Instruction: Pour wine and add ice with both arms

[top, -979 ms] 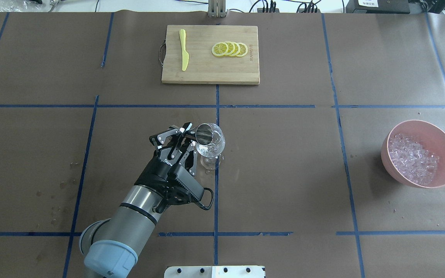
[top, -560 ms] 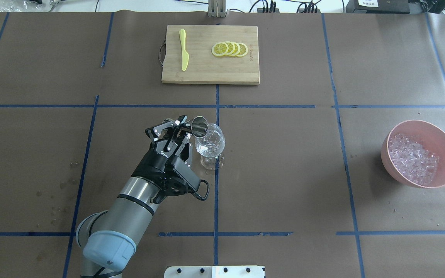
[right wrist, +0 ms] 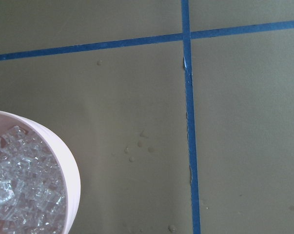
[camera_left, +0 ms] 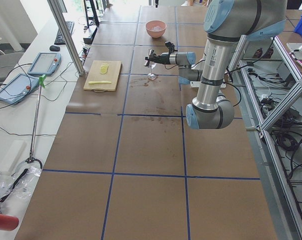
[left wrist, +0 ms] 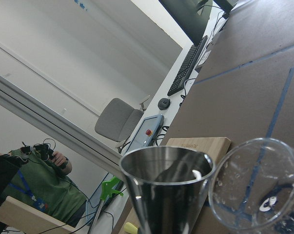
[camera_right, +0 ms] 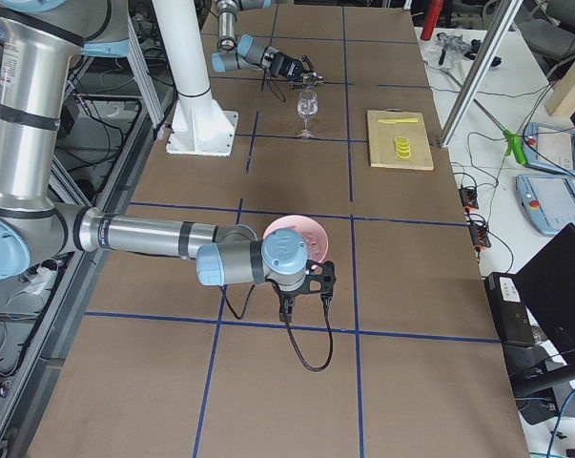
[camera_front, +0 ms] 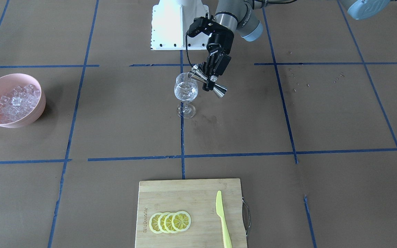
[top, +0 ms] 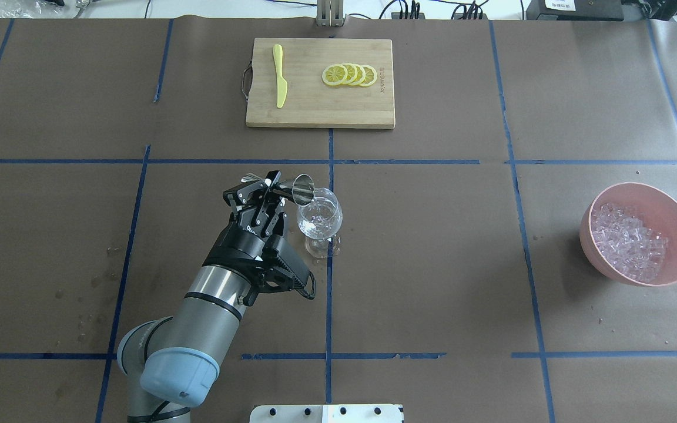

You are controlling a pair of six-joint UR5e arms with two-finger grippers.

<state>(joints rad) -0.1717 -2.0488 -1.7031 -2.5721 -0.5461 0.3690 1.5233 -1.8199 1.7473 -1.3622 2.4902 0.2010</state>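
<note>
The left arm [top: 212, 314] was a grey metal tube ringed in black, ending at the lower left of the overhead view in a rounded pale blue joint cap [top: 177, 376]. Its left gripper [top: 271, 187] was black, with linked fingers and small white lettering, and a black wrist cable [top: 309, 289] looped beside it. The right arm [camera_right: 144, 236], at the left of the right-side view, had silver tubes, blue caps and a trailing cable [camera_right: 311, 348]. The white base block [camera_front: 171, 26] bore dark screws.
</note>
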